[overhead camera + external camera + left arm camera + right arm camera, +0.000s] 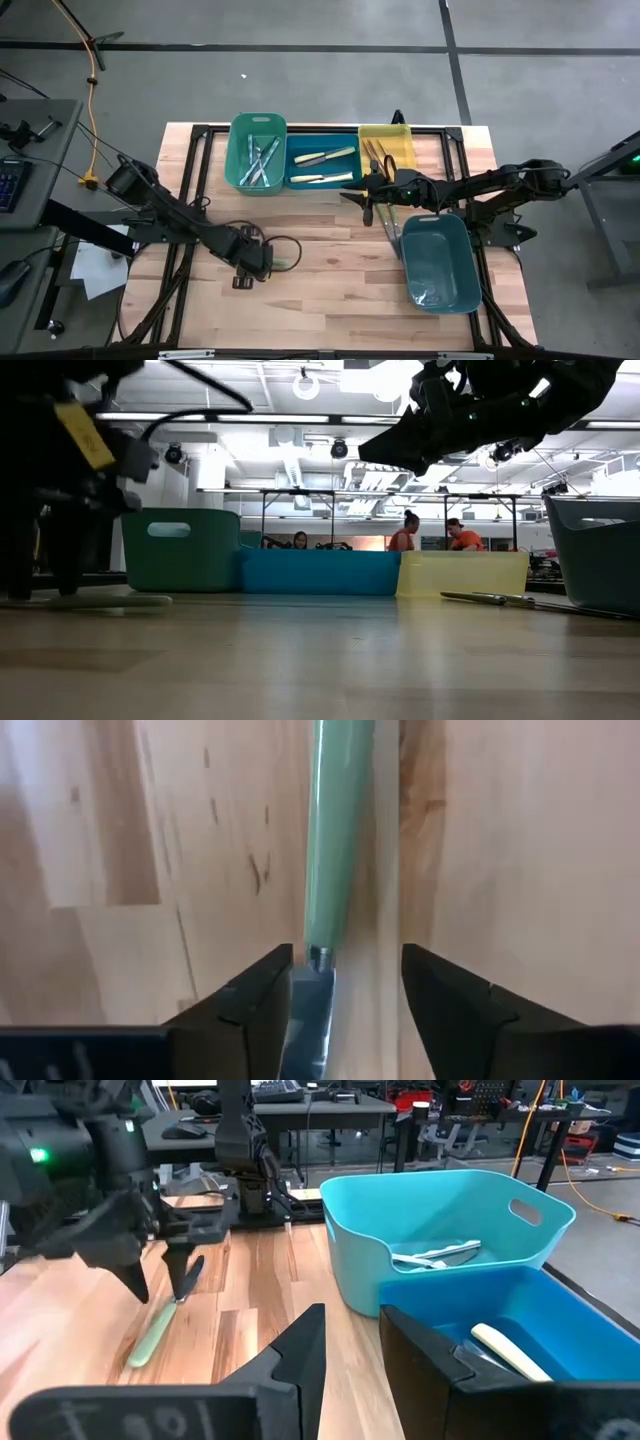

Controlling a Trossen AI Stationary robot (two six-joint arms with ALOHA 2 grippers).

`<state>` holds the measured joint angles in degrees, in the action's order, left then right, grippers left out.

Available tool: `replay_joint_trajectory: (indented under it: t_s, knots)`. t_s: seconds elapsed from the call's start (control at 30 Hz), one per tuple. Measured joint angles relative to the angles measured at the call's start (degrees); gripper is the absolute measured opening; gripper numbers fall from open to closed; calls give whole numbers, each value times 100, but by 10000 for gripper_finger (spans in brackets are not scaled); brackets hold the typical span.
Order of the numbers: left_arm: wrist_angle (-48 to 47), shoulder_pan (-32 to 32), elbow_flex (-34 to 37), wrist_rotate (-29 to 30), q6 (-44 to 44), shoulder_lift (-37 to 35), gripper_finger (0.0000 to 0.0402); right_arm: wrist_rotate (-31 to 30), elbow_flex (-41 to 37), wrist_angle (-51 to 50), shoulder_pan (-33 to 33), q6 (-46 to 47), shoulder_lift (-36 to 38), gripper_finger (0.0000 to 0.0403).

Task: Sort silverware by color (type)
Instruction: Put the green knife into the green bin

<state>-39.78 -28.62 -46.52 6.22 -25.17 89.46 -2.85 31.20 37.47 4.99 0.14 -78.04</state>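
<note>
A green-handled piece of silverware (335, 840) lies flat on the wooden table (330, 300); its handle also shows in the high view (286, 263). My left gripper (345, 960) points down over it, open, one finger on each side of its silvery part (308, 1010). My right gripper (352, 1320) hangs level above the table near the blue bin (323, 165), open with nothing between its fingers. Pale yellow-handled pieces (325, 157) lie in the blue bin, clear-handled ones (260, 160) in the green bin (240, 150), brownish ones (380, 155) in the yellow bin (400, 135). My left gripper straddles the utensil from above, fingers across it, where the silvery part meets the green handle. That part lies close beside one finger (260, 1000); I cannot tell whether they touch. The utensil rests flat on the table.
A large teal bin (455, 290) stands at the table's right, in front of the right arm. Loose utensils (390, 228) lie on the table beside it. The three sorting bins line the far edge. People sit in the room beyond the table.
</note>
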Motion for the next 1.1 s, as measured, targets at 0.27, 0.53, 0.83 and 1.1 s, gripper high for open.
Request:
replay_joint_trajectory:
  t_s: [0.27, 0.53, 0.83, 1.1]
  knots:
    - [38, 165, -40, -114, 149, 563, 181, 0, 0, -2, 0, -7, 0, 94]
    - [16, 419, -63, -273, 119, 675, 44, -2, 0, -13, 0, -2, 0, 94]
    - [13, 517, -62, -187, 173, 670, 27, -2, 0, -6, 0, -9, 0, 94]
    - [31, 523, -14, -243, 151, 540, 27, 0, 0, -2, 0, -59, 0, 94]
